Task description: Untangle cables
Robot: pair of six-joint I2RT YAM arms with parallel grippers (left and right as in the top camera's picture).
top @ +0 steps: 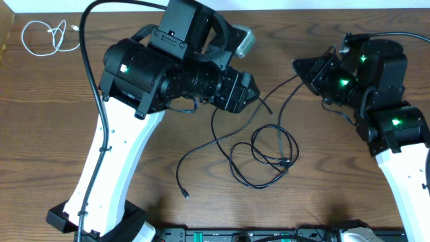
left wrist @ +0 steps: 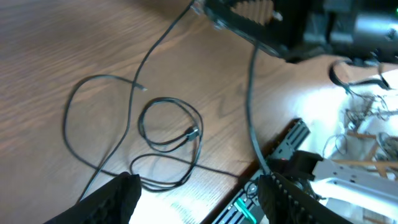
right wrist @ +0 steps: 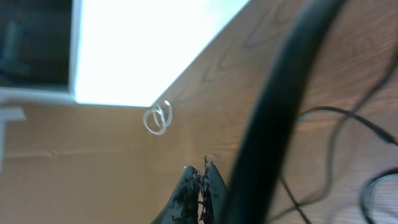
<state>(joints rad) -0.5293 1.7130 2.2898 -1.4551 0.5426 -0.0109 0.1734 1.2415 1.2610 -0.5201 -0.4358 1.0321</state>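
— How many cables?
— One white cable [top: 44, 33], coiled, lies well apart from the black tangle [top: 285, 161], toward the tabletop's [top: 40, 148] far left corner. The tangle holds at least two black ones; the exact count is unclear.
— Jaws?
— The left jaws are apart, near the tangle. The right jaws are together beside it. One black strand runs up to their tips, but I cannot tell whether it is pinched.

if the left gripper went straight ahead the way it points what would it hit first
Most likely the looped black cables lying on the table. In the wrist view they sit just ahead of the open left gripper. Depth is unclear, so it might pass above them.
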